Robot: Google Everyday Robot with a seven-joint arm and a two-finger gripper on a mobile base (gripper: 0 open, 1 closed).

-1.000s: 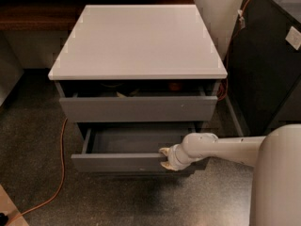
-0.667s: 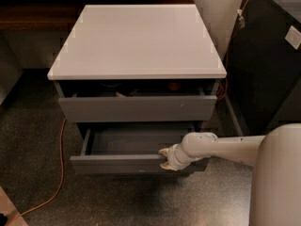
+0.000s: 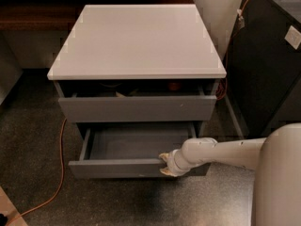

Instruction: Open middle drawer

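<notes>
The middle drawer [image 3: 117, 169] is a grey, handleless drawer pulled well out of the cabinet, and its plain grey floor [image 3: 136, 144] is bare. My gripper [image 3: 164, 164] is at the right part of the drawer's front panel. One tan fingertip [image 3: 163, 156] is inside the drawer and the other is outside, and the gripper is opening at the panel's top edge. My white arm [image 3: 221, 153] reaches in from the right.
The top drawer [image 3: 136, 108] stands slightly open under the white cabinet top [image 3: 136, 41], with small items inside. An orange cable [image 3: 60, 173] runs over the speckled floor at the left. A dark cabinet [image 3: 268, 65] stands at the right. My white body [image 3: 282, 182] fills the lower right.
The middle drawer has come a little further out toward me, with my gripper still on its front panel.
</notes>
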